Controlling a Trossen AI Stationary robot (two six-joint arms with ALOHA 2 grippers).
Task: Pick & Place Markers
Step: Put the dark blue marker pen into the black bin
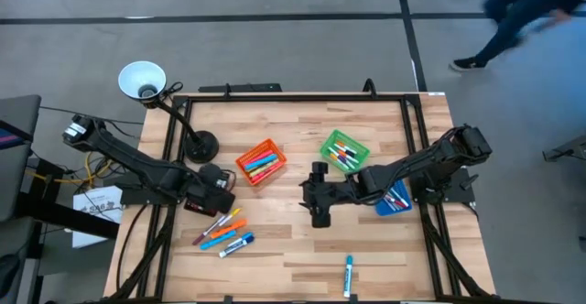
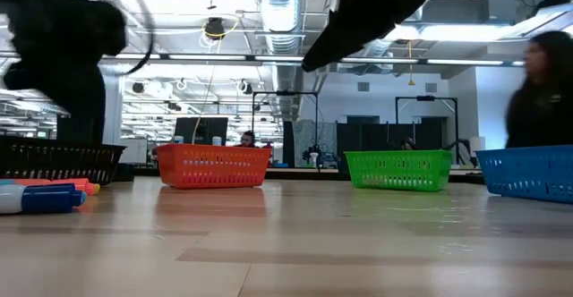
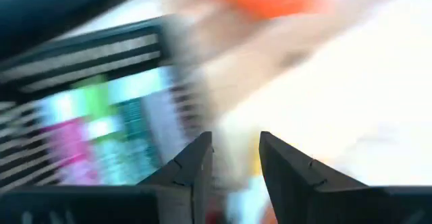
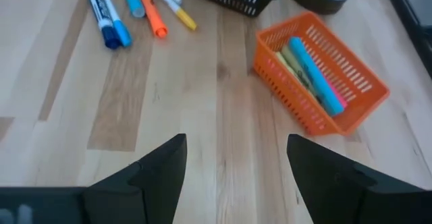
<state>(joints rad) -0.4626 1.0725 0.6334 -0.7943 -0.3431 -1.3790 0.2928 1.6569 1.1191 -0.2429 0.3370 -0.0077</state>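
While the right gripper (image 1: 318, 197) waits wide open at frame centre, the left gripper (image 1: 222, 181), fingers apart and empty, hovers beside loose markers (image 1: 222, 232) at lower left, apparently between picks.

Pale wood table (image 1: 293, 249), plastic mesh bins (image 1: 260, 162)

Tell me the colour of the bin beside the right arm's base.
Blue bin, clearest in the high view.
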